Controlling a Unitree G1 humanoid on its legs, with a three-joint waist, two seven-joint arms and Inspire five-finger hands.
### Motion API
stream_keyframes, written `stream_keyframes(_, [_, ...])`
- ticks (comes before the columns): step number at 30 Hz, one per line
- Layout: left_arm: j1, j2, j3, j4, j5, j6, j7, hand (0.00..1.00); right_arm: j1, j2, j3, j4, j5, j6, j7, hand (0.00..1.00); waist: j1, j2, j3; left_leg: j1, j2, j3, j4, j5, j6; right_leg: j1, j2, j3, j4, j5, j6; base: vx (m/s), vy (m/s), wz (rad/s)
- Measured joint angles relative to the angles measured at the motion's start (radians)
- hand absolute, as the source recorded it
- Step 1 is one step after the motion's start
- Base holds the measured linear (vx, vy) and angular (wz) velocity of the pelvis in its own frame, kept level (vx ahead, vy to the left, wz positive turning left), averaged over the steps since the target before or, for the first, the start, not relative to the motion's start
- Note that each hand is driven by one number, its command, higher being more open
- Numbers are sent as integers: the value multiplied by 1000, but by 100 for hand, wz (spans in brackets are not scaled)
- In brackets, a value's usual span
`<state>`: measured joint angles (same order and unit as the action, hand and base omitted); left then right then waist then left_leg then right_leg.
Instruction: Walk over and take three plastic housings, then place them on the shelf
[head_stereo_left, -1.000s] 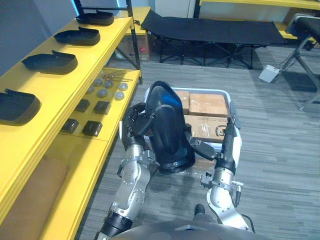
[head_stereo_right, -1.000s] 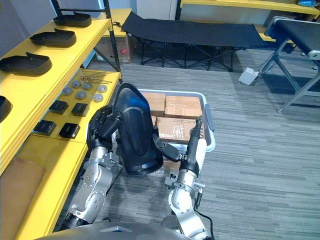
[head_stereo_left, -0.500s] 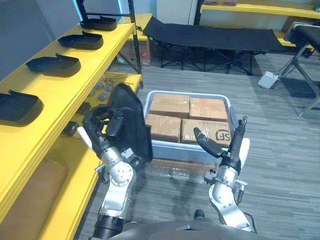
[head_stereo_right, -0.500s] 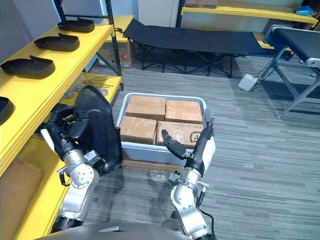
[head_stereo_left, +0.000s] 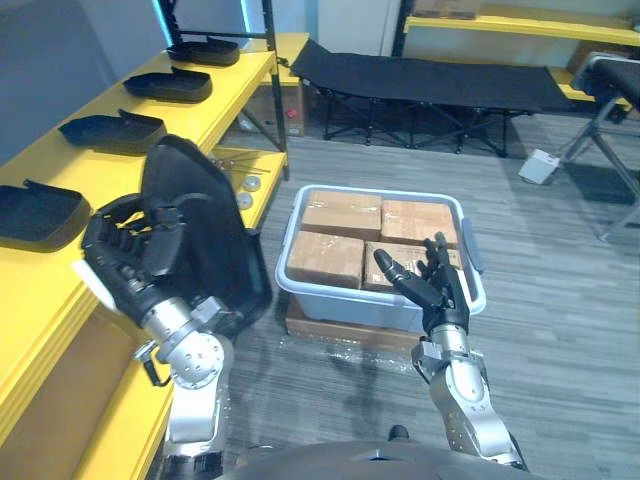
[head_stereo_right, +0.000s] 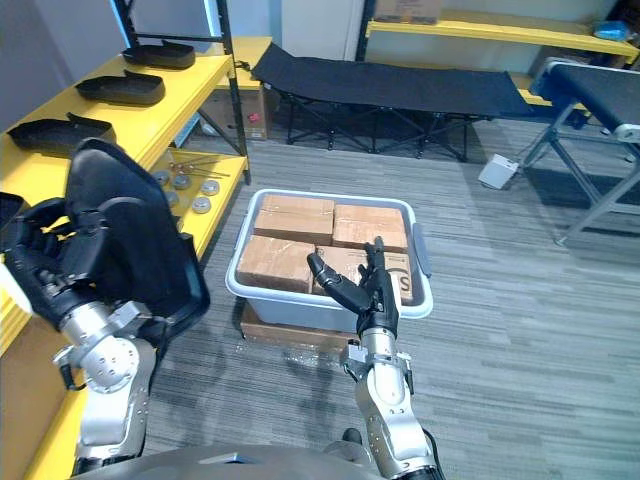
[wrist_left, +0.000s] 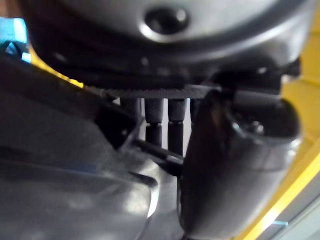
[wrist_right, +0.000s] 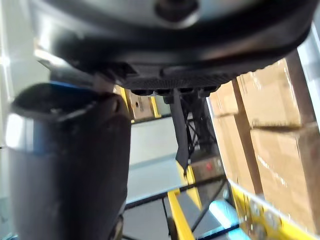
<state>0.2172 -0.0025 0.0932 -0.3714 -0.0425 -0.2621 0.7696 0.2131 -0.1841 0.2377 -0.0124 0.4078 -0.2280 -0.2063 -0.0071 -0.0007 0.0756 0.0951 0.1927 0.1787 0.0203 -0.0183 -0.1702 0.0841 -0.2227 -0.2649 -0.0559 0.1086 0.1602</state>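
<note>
You have the left hand curled round the edge of one black plastic housing. It holds the piece upright, with the top end well above the fingers and the lower end down by the wrist. The housing hangs in the air just beside the yellow upper shelf and, as far as the head views show, does not rest on it. In the left wrist view you see the fingers bent against a dark glossy surface. That is probably the same housing, though the view is too close to be sure.

Four other housings lie in a row along the upper shelf, spaced apart from one another, the nearest just beside your left hand. Small round parts sit on the lower shelf, beyond the held housing.

Your right hand is empty, its fingers straight and spread, raised over the near rim of the grey bin. The bin stands on a flat carton on the floor and holds four cardboard boxes (packed edge to edge). A black cot stands well behind the bin
</note>
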Motion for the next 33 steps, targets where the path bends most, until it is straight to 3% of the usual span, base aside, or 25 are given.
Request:
stream_keyframes(5, [71,-34,140,-105,-44,-34,-40,0,-91,-21,3,0,3,28,80,100,65,1,0,-58,-3,-92,38,-1,0,24,-2,-89,-1,-4,-2,-6,1,52])
stream_keyframes(9, [159,-42,217,-181,-115,-92,-169,0,-162,-17,32,2,-1,56,86,100,136,-6,-5,-97,-15,-174,36,4,5,44,-7,-174,1,-33,-6,-30,1,55])
stream_keyframes(13, [197,-45,261,-209,-170,-116,-256,0,-200,-14,72,14,-10,70,94,100,174,-7,-5,-110,-21,-200,27,16,6,46,-9,-200,3,-39,-6,7,8,23])
stream_keyframes(16, [217,-55,269,-209,-230,-142,-321,0,-209,-12,86,18,-13,76,96,100,175,-14,-6,-126,-24,-215,37,14,1,40,-11,-203,15,-42,-1,31,16,13])
stream_keyframes(18, [210,-57,258,-208,-273,-147,-359,0,-206,-13,79,18,-53,76,79,100,154,-20,-2,-160,-28,-265,63,13,1,25,-8,-161,74,-106,-7,44,-2,68])
stream_keyframes(20, [183,-57,207,-198,-316,-147,-397,0,-170,-13,28,17,-78,76,63,100,119,-29,11,-186,-42,-367,83,17,-3,19,26,-60,168,-221,-15,11,-84,122])
stream_keyframes(22, [180,-57,188,-190,-317,-147,-410,0,-142,-12,-20,17,-77,76,69,100,120,-30,14,-186,-47,-410,84,20,-9,24,25,-76,224,-261,-14,37,-85,81])
stream_keyframes(24, [180,-57,187,-181,-318,-147,-410,0,-136,-13,-80,17,-78,69,94,100,117,-16,36,-190,-50,-441,86,40,0,47,26,-116,265,-292,-19,47,-86,69])
stream_keyframes(26, [179,-56,183,-175,-319,-147,-416,0,-125,-11,-119,17,-80,60,129,100,110,-7,58,-195,-60,-417,85,75,29,69,22,-141,273,-307,-26,-25,-60,79])
stream_keyframes(27, [170,-55,169,-156,-320,-147,-433,0,-100,-9,-151,17,-83,52,151,100,99,-5,65,-209,-71,-344,83,114,81,89,16,-173,273,-317,-41,-56,-47,109])
stream_keyframes(28, [165,-52,158,-143,-321,-147,-442,0,-85,-9,-164,17,-85,47,157,100,89,-5,65,-218,-78,-300,80,136,111,99,16,-185,272,-322,-48,-60,-35,151])
stream_keyframes(29, [154,-46,135,-117,-322,-147,-463,0,-63,-9,-193,15,-84,40,165,100,71,-1,77,-227,-79,-178,68,171,164,120,16,-220,274,-332,-52,-89,-24,157])
stream_keyframes(30, [151,-45,119,-94,-323,-147,-484,0,-53,-9,-220,15,-79,37,172,100,53,13,94,-226,-60,-61,61,154,217,136,18,-276,285,-349,-44,-121,-22,147])
stream_keyframes(33, [164,-44,99,-60,-343,-146,-504,0,-30,-10,-250,14,-89,3,156,100,54,38,111,-239,-35,10,63,142,192,142,11,-329,329,-398,-47,-140,-39,82])
